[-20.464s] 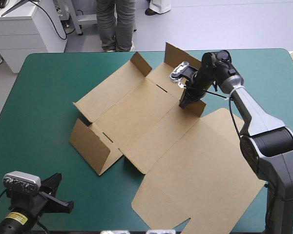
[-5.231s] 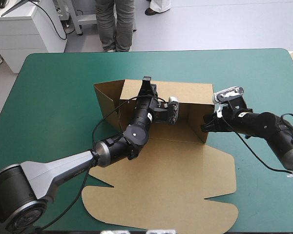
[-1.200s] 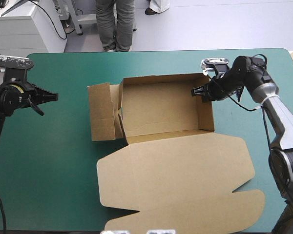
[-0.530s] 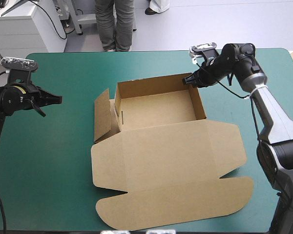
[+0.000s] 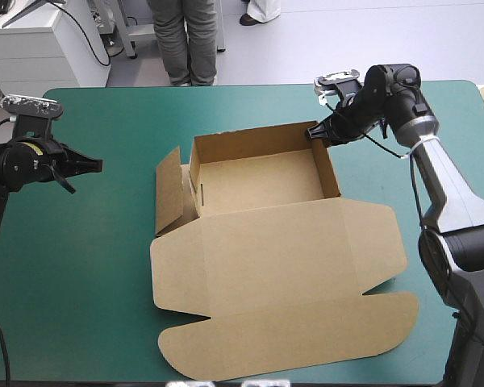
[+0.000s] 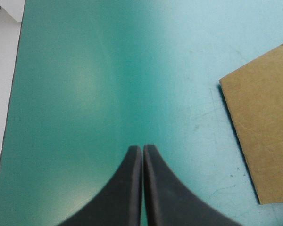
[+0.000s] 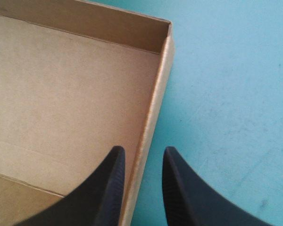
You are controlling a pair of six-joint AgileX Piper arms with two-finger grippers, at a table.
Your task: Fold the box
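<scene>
Box (image 5: 258,181) sitting mid table (image 5: 81,266), an open tray, lid (image 5: 282,282) lying toward the near edge. Right gripper (image 5: 313,134) straddling its far-right wall (image 5: 327,171), fingers parted, unclamped. Left gripper (image 5: 99,164) hanging clenched, empty, near the left edge. Risk: a skewed exit catching that wall, untucking it.

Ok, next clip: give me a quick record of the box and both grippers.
Box: open tray, walls up
Lid: flat on the table, toward the near edge
Left side flap: splayed outward, untucked
Right gripper: open, astride the tray's right wall near its far corner
Left gripper: shut, above bare table, apart from the box
</scene>
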